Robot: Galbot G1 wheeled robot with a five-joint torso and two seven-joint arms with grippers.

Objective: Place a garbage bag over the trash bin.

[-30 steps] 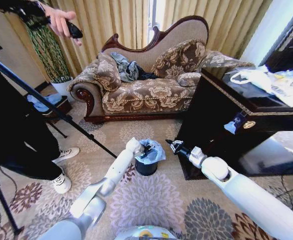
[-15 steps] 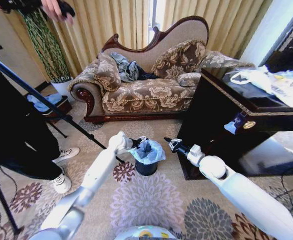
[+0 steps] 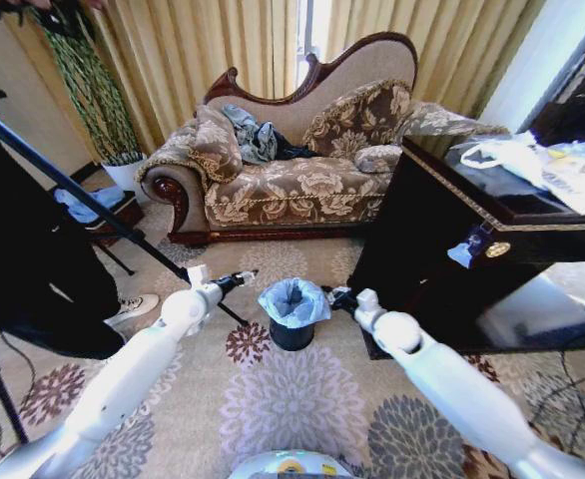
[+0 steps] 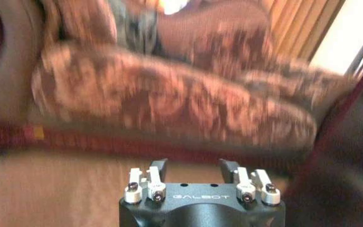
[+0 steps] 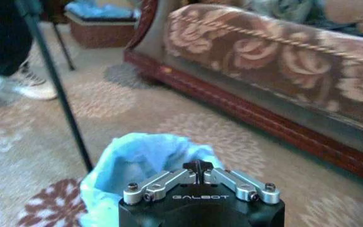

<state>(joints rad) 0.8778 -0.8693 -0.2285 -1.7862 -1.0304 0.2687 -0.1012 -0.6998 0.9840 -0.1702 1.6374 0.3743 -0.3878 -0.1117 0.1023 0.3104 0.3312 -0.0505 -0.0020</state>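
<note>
Carpet (image 3: 302,399) with a floral pattern covers the floor, and at its far edge a patterned sofa (image 3: 292,185) stands before the curtains, with a dark wooden cabinet (image 3: 452,239) to the robot's right. Between the two arms, near the middle of the head view, stands the trash bin (image 3: 292,334), upright on the carpet; the garbage bag (image 3: 293,301) sits in its mouth, its pale blue plastic bunched and crinkled around the rim and spilling over the top so that just the bin's lower black wall shows. The left gripper (image 3: 241,276) hangs to the left of the bin, apart from the bag, pointing toward the sofa; in the left wrist view its fingers (image 4: 159,166) are spread wide with nothing between them. The right gripper (image 3: 334,297) sits just beside the bag's right edge; in the right wrist view its jaws are pressed together at the tips with the blue bag (image 5: 145,158) directly ahead, and whether any plastic is pinched there cannot be told.
</note>
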